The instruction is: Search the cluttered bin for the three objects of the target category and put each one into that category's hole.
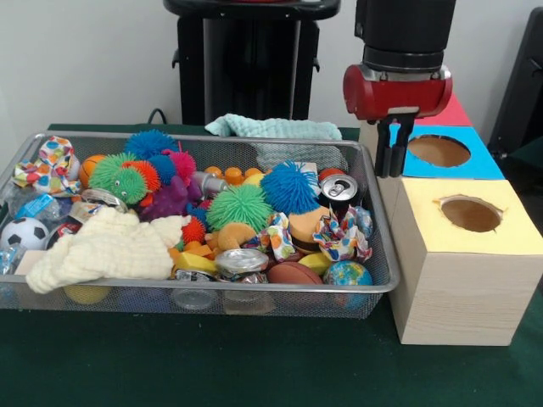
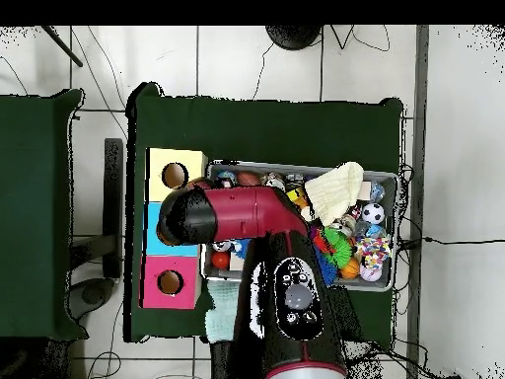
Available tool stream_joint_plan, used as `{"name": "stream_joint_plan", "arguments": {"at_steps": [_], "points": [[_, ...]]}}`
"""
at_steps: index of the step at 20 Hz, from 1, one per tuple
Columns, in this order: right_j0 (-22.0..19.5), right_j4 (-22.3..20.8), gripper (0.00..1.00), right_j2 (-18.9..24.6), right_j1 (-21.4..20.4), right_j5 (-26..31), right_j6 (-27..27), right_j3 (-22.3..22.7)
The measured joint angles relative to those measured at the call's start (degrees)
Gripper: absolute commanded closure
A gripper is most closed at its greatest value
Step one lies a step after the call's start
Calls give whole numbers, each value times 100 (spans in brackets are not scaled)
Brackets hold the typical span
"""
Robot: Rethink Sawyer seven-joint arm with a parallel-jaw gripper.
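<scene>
Jaws [image 1: 392,151] closed, empty, hanging at upper right of front view over near edge of blue-topped box [image 1: 447,153], beside its round hole. Yellow-topped box [image 1: 462,254] just below. Bin [image 1: 195,292] at centre-left on green desk [image 1: 254,365], heaped with toys.
</scene>
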Motion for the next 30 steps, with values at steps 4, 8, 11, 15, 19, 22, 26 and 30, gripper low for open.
{"name": "stream_joint_plan", "arguments": {"at_steps": [4,8,11,15,19,22,26,30], "points": [[267,-180,100,-327,-55,-450,0,2],[339,-272,100,-451,-70,-817,0,2],[341,-298,100,-520,-62,-918,0,2],[309,-306,100,-619,-41,-969,0,22],[191,-313,100,-620,42,-1015,0,52],[80,-323,100,-619,165,-1109,0,71],[-22,-323,100,-620,286,-1225,0,100],[-156,-323,100,-619,443,-1371,0,199]]}}
